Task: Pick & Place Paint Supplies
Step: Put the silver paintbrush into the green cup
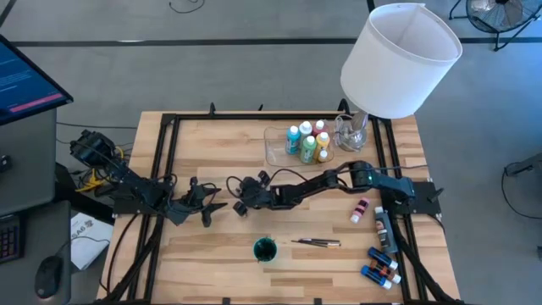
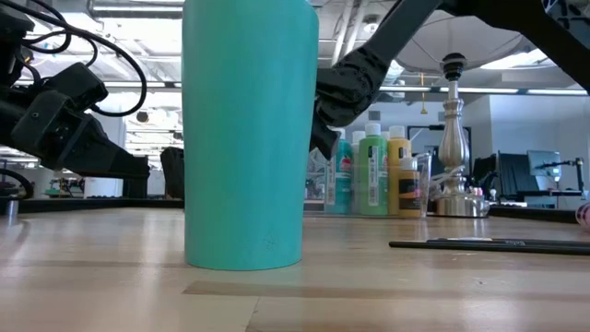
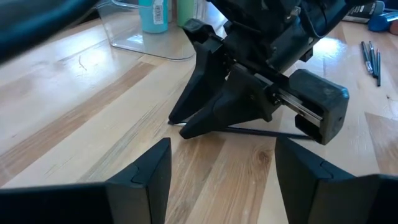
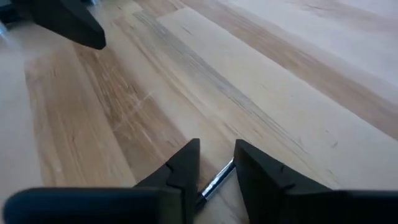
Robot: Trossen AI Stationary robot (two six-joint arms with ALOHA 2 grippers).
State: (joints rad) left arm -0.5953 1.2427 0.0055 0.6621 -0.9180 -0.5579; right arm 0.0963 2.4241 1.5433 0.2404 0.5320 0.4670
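Note:
A thin dark-handled brush (image 3: 261,132) lies flat on the wooden table near its middle. My right gripper (image 1: 240,202) reaches in from the table's right. It is open by a narrow gap, with its fingertips down at the table on either side of the brush's metal ferrule (image 4: 214,182). My left gripper (image 1: 203,202) waits open just to the left, facing the right one and holding nothing. Several white-capped paint bottles (image 1: 306,142) stand upright in the clear tray (image 1: 275,152) at the far side. My right gripper's fingers (image 4: 186,168) stand on either side of the brush's ferrule end, slanting down from the table's right. A little gap still shows, and I cannot tell whether they touch the brush. The brush lies flat on the table.
A teal cup (image 1: 265,250) stands near the front edge, with three more brushes (image 1: 318,243) lying to its right. A pink bottle (image 1: 362,209) and small blue bottles (image 1: 381,264) lie at the right. A big white lampshade (image 1: 400,59) hangs over the far right corner.

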